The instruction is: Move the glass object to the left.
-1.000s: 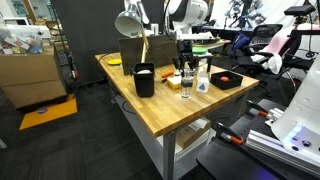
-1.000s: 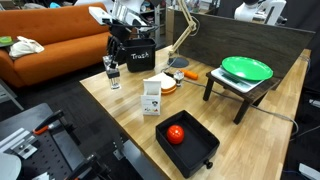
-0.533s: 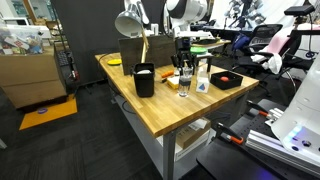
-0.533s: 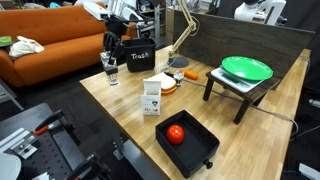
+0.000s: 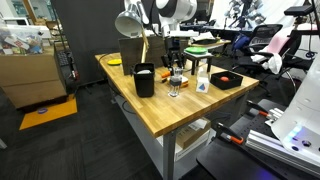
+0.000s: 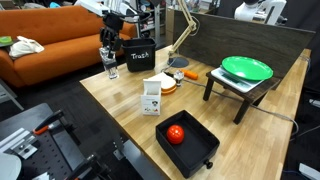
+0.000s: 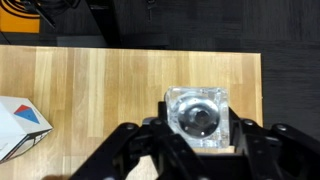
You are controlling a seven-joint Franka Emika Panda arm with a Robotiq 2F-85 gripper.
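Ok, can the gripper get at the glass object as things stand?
Likely yes: in the wrist view the glass object sits right between the jaws of the gripper, seemingly already gripped, with the white carton off to the left.

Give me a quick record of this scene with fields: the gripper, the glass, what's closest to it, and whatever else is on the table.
gripper: gripper closed on the glass object, a finger on either side
glass object: upright, over the wooden table, near a table edge
lifted or resting: lifted
nearest neighbour: black bin, beside the glass, not touching
other items: white carton; black tray holding a red round thing; green plate
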